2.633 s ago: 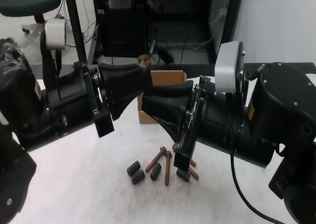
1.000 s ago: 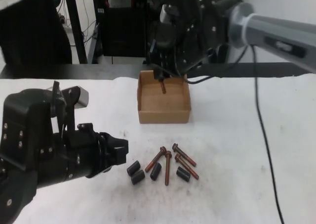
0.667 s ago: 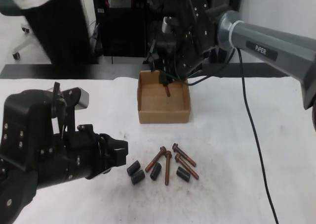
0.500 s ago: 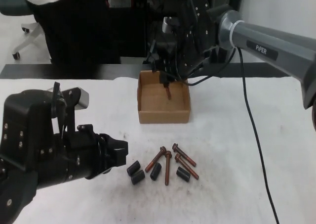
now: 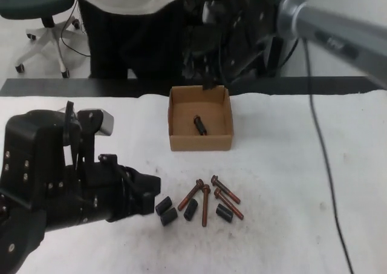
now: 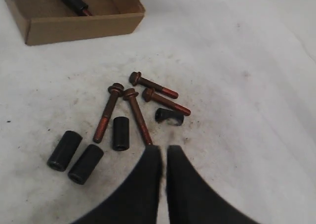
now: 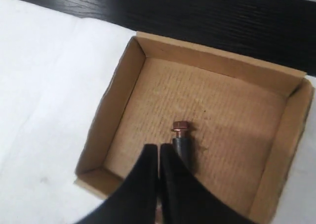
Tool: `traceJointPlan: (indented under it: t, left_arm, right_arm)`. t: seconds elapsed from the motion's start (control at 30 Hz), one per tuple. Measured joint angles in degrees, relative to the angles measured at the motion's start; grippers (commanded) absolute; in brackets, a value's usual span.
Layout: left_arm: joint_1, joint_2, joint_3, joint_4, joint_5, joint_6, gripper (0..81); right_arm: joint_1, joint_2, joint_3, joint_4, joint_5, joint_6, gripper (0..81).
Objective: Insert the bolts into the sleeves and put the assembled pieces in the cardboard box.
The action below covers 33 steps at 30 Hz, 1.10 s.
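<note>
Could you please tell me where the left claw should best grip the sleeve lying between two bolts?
Probably across its round sides at mid-length, from straight above: the sleeve lies flat, ends free. One bolt and another bolt flank it closely, so the left claw must fit narrow gaps.

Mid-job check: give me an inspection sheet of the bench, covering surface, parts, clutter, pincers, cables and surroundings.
surface: white bench cover, smudged dark around the loose parts.
job's things: cardboard box holds one assembled piece; four bolts and four sleeves lie loose in front of the box.
clutter: nothing seen.
grippers: left pincer shut, empty, low beside the loose parts; right pincer shut, empty, above the box.
cables: one black cable trails below the right arm over the bench.
surroundings: office chair behind the bench.
</note>
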<state>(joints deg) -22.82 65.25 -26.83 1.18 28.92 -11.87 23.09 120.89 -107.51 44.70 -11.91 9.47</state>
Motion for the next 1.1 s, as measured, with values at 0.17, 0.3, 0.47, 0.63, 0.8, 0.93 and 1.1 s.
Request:
traceJointPlan:
  t: [0.17,0.3,0.47,0.63,0.8,0.93,1.1]
  left_arm:
    - [0.0,0.0,0.0,0.0,1.5,1.9,4.9]
    - [0.0,0.0,0.0,0.0,1.5,2.0,4.9]
    - [-2.6,0.0,-0.3,0.5,2.0,2.7,4.9]
    - [-7.1,2.2,-4.8,5.2,-1.2,9.5,4.9]
    - [-9.3,16.2,-20.5,22.0,-5.2,15.3,4.9]
    - [-9.3,33.0,-38.2,38.9,-6.3,17.2,4.9]
    - [-9.3,42.3,-49.9,46.5,-8.8,19.7,4.9]
  right_arm:
    - [-0.2,-11.9,11.8,2.9,0.1,-0.8,0.8]
    - [-0.2,-22.4,26.5,0.8,-0.5,-1.3,0.8]
    - [-0.2,-35.8,41.0,-3.8,-2.2,-1.3,0.8]
    - [-0.2,-51.3,51.9,-5.1,-3.1,-0.4,0.8]
    - [-0.2,-59.3,57.2,-3.4,-3.0,-0.2,0.8]
    - [-0.2,-63.5,59.6,-1.8,-3.0,-0.1,0.8]
    - [-0.2,-66.1,59.8,-0.1,-3.0,-1.5,0.8]
